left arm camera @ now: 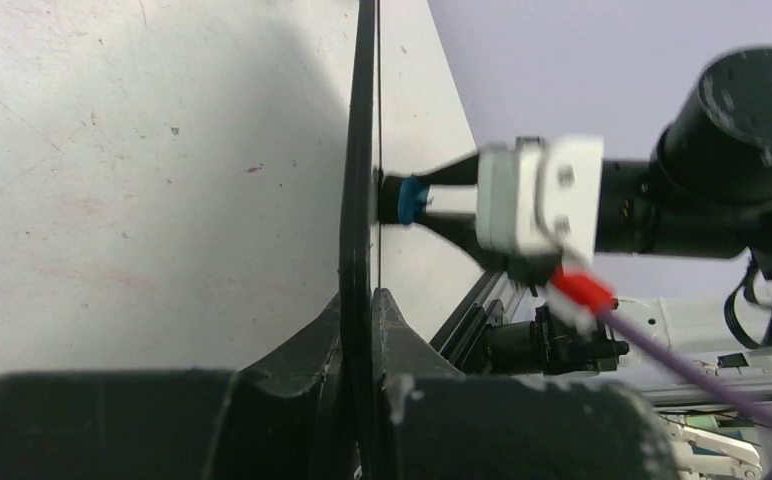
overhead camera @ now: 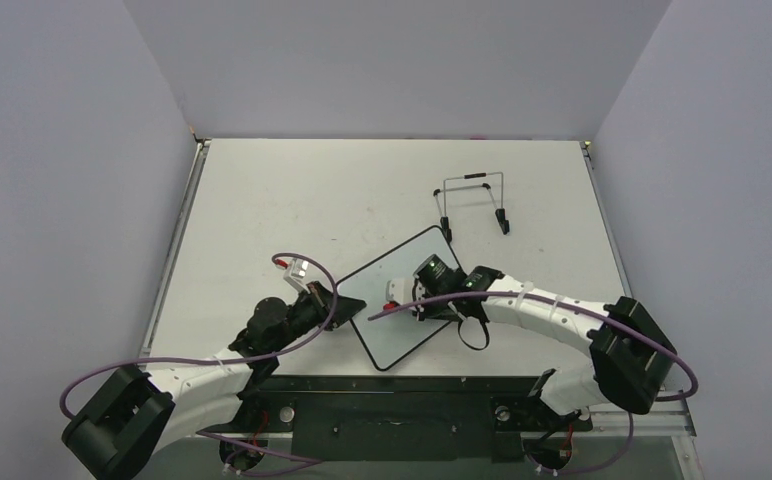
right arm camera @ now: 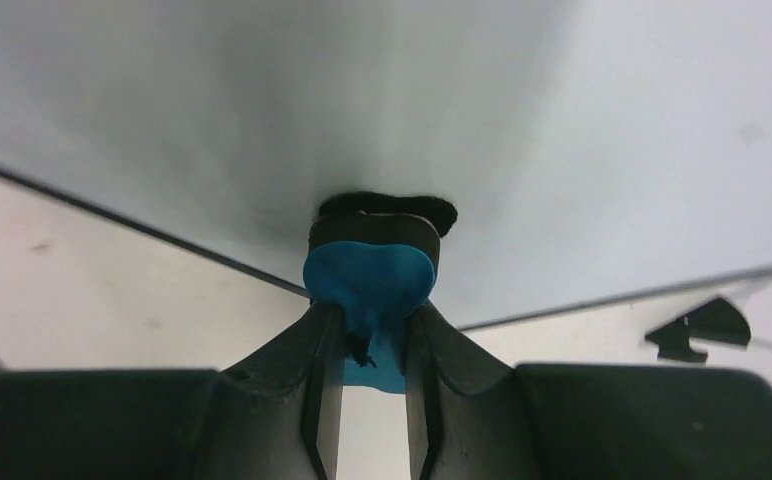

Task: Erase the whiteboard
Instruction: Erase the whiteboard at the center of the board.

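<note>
Both jaws are clenched: my left gripper (left arm camera: pixel 367 320) on the whiteboard (overhead camera: pixel 402 340) rim, my right gripper (right arm camera: pixel 374 340) pressing the eraser (right arm camera: pixel 367 275) just ahead onto it (I see no writing), so probably nearly done.

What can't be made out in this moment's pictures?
- Top view: the right gripper covers the whiteboard centre; marks beneath are hidden.
- Left wrist view: whiteboard seen edge-on; its face is unreadable.
- Right wrist view: board blurred around the eraser; faint writing untellable.
- Top view: eraser hidden under the gripper.

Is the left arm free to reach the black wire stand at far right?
Probably not: its jaws are shut on the black-framed white whiteboard, steadying it for the right arm and its blue eraser.
</note>
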